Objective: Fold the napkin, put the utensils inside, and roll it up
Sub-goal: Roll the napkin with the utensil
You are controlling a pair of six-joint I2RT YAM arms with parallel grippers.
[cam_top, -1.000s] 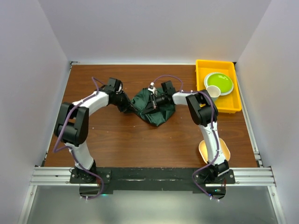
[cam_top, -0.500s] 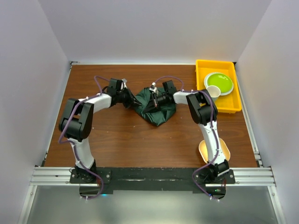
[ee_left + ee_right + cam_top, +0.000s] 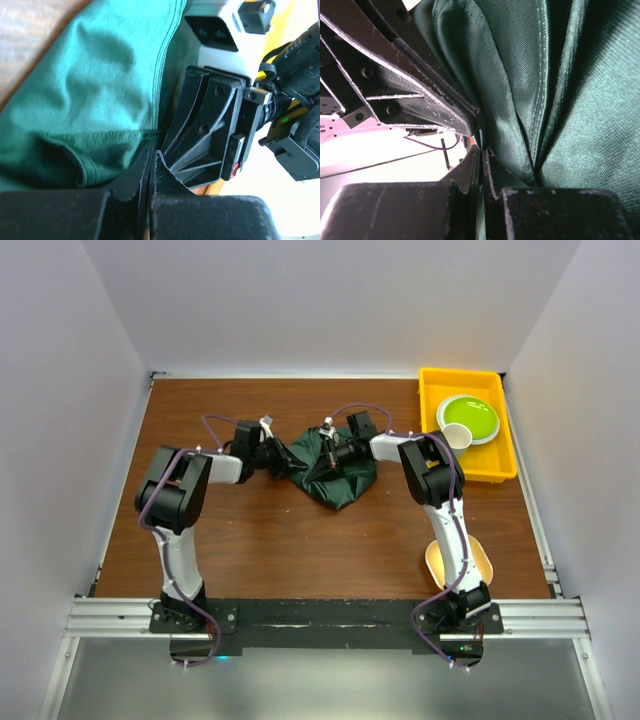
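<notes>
Yellow tray, far right corner of desk: holds a lime-green plate, with a white cup at the plate's near-left edge.
Tan dish, near right, partly behind the right arm.
Dark green napkin, bunched, centre-far.
Arms: both reach low and inward. Left end effector and right end effector are each clamped on napkin folds, tips near one another.

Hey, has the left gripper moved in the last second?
Yes. The left gripper has shifted slightly right, away from the table's left edge, and its fingers are shut on the napkin.
</notes>
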